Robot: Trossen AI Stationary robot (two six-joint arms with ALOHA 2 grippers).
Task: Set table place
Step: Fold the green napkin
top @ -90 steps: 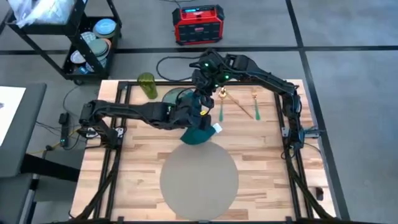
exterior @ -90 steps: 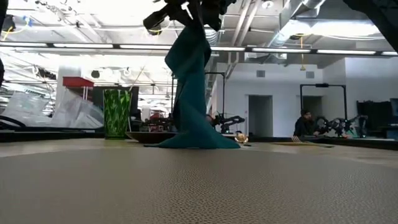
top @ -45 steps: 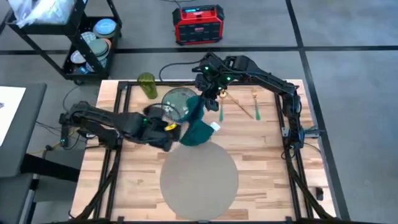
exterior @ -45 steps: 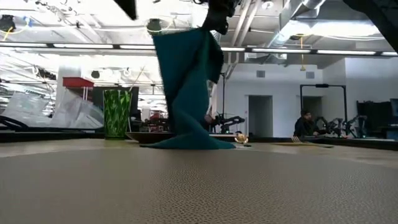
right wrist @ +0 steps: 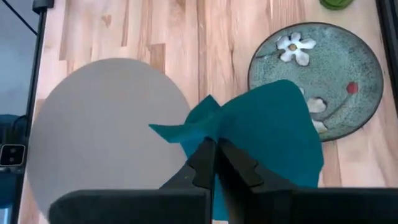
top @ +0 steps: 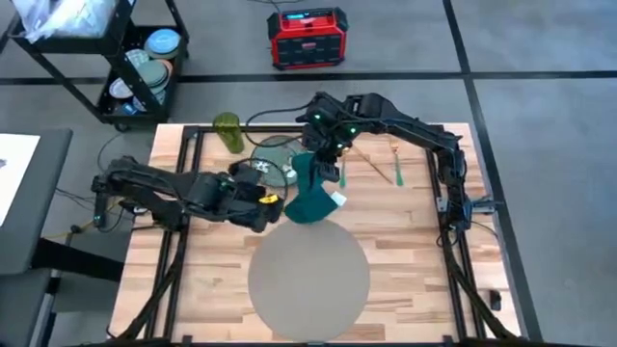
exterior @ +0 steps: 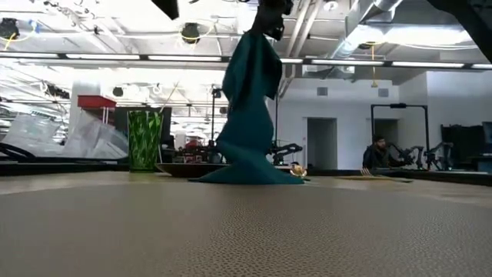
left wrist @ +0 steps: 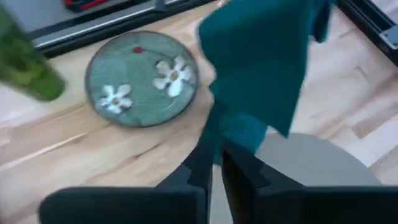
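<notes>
Right gripper (top: 323, 159) pinches teal napkin (top: 310, 193), hanging vertical, bottom edge on table (top: 405, 231).
Napkin sits between plate (top: 273, 159) and placemat (top: 308, 280); left gripper (top: 265, 198) nearby, fingers closed, empty.

Two dark, jointed arms of matte black segments, the right arm (top: 405, 120) showing small green lights behind its black fingers (right wrist: 208, 163).

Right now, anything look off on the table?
The teal napkin isn't laid flat: it hangs bunched from the right claw, lower end dragging on the table by the placemat edge. The left claw, shut and empty, sits beside it. Placemat is bare; the floral plate sits off it.
</notes>
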